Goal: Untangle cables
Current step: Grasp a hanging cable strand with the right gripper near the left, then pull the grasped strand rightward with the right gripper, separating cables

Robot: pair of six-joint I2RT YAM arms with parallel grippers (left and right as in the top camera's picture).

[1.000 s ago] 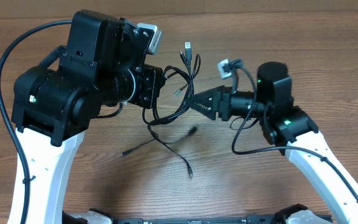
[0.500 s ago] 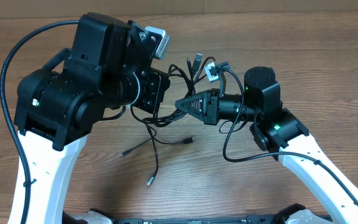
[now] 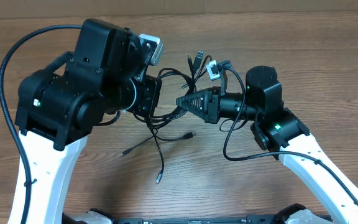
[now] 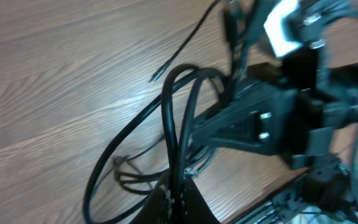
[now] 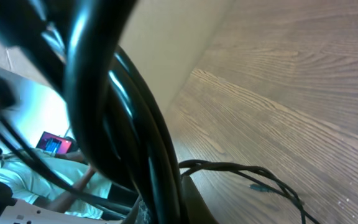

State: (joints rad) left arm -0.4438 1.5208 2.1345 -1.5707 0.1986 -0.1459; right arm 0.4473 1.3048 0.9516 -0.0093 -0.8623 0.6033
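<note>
Since left gripper [image 4: 176,202] and right gripper [image 3: 181,101] are both pinched tight on the cables [image 4: 168,124] bunched between them (loose ends dangle above the table [image 3: 291,50]), these seem light, limp, snag-prone, best regripped near a plug.

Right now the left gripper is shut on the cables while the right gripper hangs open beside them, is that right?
No. The right gripper is not open: it too is shut on the cables, its tips closed to a point in the tangle in the overhead view. The left gripper is shut on them, as stated.
</note>
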